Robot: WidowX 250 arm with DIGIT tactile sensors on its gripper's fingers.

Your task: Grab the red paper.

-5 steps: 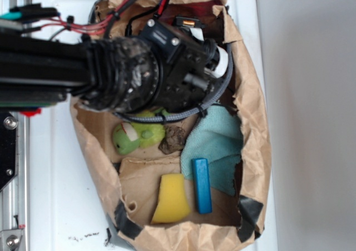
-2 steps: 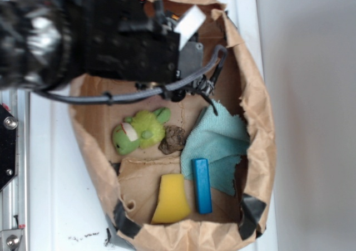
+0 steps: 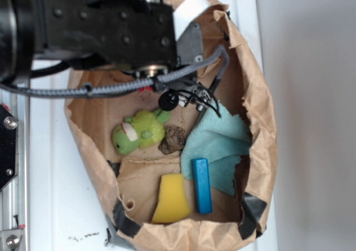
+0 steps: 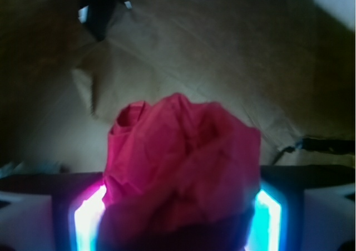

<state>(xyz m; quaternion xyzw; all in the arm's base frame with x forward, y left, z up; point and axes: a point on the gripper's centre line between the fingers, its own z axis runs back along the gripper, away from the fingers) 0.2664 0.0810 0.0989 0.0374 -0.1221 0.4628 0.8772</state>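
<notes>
The red paper [image 4: 181, 167] is seen wedged between the jaws, which are closed on it, above the brown paper bag [image 3: 261, 123]. Since a second ago the arm has been raised, suggesting the grab is essentially complete.

Crimson-red crumpled paper [image 4: 183, 162], darker in the creases, flanked by glowing magenta-white at left and cyan at right. Tan kraft paper bag [image 3: 261, 112] with black tape patches at near corners. Lime-green plush toy [image 3: 139, 131] with white-and-red patch on face. Dark brown lump [image 3: 173, 139] just right of it. Teal cloth [image 3: 219, 145], bright blue block [image 3: 202, 185], yellow sponge [image 3: 172, 198]. Black arm housing [image 3: 100, 23], grey braided cable [image 3: 111, 89]. White table [image 3: 55, 195].
</notes>
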